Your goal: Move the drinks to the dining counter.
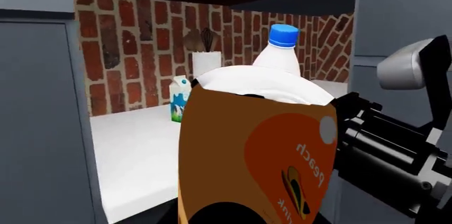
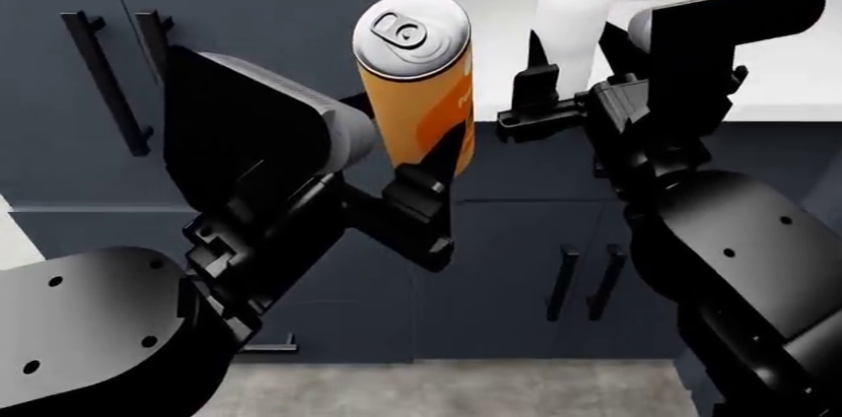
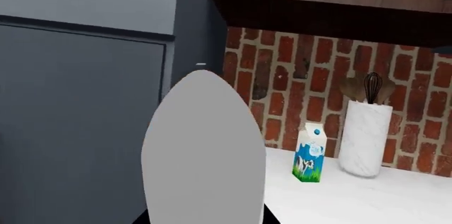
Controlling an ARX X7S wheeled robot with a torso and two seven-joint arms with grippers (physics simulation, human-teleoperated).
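Note:
My left gripper (image 2: pixel 424 175) is shut on the lower part of the tall orange can (image 2: pixel 414 82), holding it upright in the air in front of the dark cabinets. In the left wrist view the can (image 1: pixel 261 150) fills the foreground. My right gripper (image 2: pixel 573 92) is closed round the white bottle with a blue cap (image 2: pixel 575 13) at the front edge of the white-topped cabinet (image 2: pixel 776 82). Up close the bottle (image 3: pixel 205 150) shows as a grey bulk. Further back by the brick wall stands the milk carton (image 3: pixel 309 152). The dining counter is out of view.
A white marble utensil holder (image 3: pixel 365 136) with a whisk stands by the brick wall behind the carton. A dark shelf (image 3: pixel 332 4) hangs above. Tall dark cabinets with black bar handles (image 2: pixel 99 72) stand to the left, with lower doors (image 2: pixel 579 279) under the white top.

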